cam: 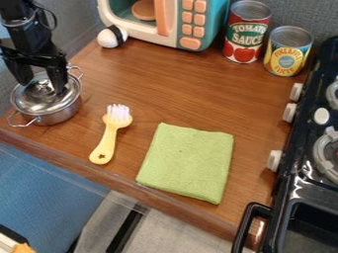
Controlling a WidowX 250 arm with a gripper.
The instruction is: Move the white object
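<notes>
Evidently, the gripper (41, 87) at upper left has its jaws wide over the lid (49, 103), perhaps to lift it; the white ball (111, 37) sits higher up, beside the toy microwave (173, 22).

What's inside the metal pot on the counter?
The pot is covered by its lid, so its contents, if any, can't be seen; the gripper hangs over the lid.
</notes>
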